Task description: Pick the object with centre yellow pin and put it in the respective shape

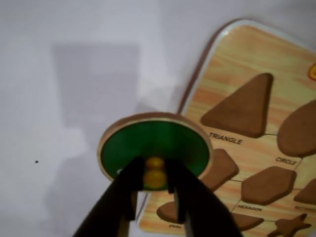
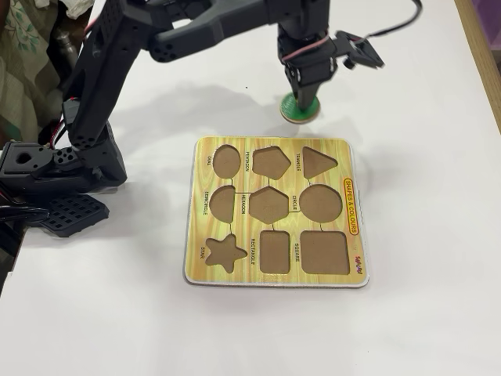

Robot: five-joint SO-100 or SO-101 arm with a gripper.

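Pick step: tool (image 1: 155, 190) narrow, clamped on the yellow pin (image 1: 155, 173) of the green disc (image 1: 148, 148); next, lift and carry to circle recess (image 2: 321, 204) on the board (image 2: 274, 145) below it.

White table (image 2: 438, 196): shape puzzle board (image 2: 354, 205) flat, arm base (image 2: 59, 176) at left.

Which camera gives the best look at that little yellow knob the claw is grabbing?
The wrist view: the yellow knob sits close up between the gripper fingers, on the green disc. In the fixed view the gripper hides it.
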